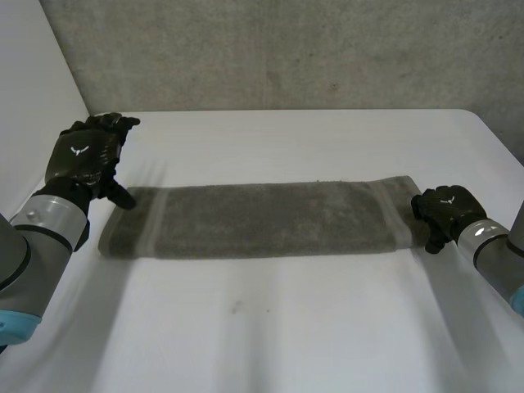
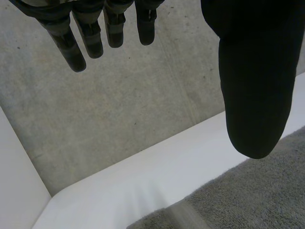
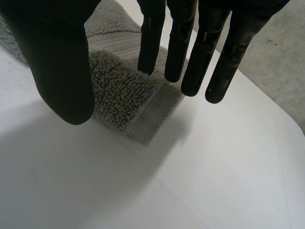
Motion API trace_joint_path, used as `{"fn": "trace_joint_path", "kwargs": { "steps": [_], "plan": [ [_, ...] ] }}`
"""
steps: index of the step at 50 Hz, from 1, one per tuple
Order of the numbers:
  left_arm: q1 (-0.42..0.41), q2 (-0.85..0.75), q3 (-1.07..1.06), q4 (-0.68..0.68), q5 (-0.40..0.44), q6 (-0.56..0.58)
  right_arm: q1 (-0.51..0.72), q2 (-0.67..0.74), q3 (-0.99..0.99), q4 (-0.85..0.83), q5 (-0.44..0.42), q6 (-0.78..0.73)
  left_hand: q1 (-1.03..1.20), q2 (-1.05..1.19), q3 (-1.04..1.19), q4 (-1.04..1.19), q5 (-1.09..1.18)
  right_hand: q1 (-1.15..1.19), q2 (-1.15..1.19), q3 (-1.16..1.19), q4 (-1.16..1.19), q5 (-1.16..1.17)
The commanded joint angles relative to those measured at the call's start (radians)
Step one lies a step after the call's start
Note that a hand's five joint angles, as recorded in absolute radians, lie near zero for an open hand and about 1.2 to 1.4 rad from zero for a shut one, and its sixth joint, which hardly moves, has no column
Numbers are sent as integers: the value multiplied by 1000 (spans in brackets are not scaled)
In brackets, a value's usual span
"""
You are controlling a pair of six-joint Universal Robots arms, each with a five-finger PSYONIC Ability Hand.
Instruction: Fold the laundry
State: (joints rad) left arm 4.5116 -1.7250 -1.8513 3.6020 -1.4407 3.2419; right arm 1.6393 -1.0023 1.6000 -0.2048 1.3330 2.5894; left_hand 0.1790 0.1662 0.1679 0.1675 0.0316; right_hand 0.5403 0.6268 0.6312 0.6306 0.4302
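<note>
Head view: a grey towel (image 1: 258, 219), already folded into a long strip, lies flat on the white bench (image 1: 286, 336) with its long axis running from one arm to the other. The left robot hand (image 1: 86, 155) is above the strip's left end, and the right robot hand (image 1: 446, 211) is low at its right end, just beside the short edge. Each end has its own hand close by.

Left wrist view: the left robot hand (image 2: 255, 71) has its fingers (image 2: 71, 43) straight and spread from the thumb, holding nothing. The towel (image 2: 248, 200) lies below the thumb, and the concrete wall (image 2: 119, 105) is beyond it.

Right wrist view: the right robot hand (image 3: 57, 62) is wide open too, with its fingers (image 3: 190, 52) straight and empty. The towel's (image 3: 124, 90) corner lies between thumb and fingers. I cannot tell whether they touch it. A pinch here looks like the likely next move.
</note>
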Motion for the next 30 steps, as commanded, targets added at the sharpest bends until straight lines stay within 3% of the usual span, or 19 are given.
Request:
{"fn": "trace_joint_path", "kwargs": {
  "steps": [1,5,11,16,21,27,30],
  "plan": [
    [0,-1,-2,-3,2,-1,1,40,-15,-50,3,-20,-5,8,7,7,-32,420,333,329,329,355],
    [0,-1,-8,-3,2,-1,1,66,-28,-73,9,-55,-5,8,7,7,-32,855,768,764,765,790],
    [0,-1,-13,-2,2,-1,-33,67,-49,-62,37,-88,-5,8,7,7,-32,856,769,765,766,791],
    [0,1,-13,-3,2,-1,-102,25,-66,-47,176,-190,-4,9,7,8,-31,856,769,765,766,791],
    [-2,4,-13,-3,2,-1,-171,-24,-80,-47,236,-273,-4,9,7,8,-31,856,769,765,766,791],
    [-3,4,-13,-3,2,-1,-164,-67,-98,-53,219,-273,-4,9,7,8,-31,856,769,765,766,791],
    [-5,7,-20,-2,2,-1,-84,-111,-115,-58,189,-270,-4,9,7,8,-31,856,769,765,766,791]
  ]
}}
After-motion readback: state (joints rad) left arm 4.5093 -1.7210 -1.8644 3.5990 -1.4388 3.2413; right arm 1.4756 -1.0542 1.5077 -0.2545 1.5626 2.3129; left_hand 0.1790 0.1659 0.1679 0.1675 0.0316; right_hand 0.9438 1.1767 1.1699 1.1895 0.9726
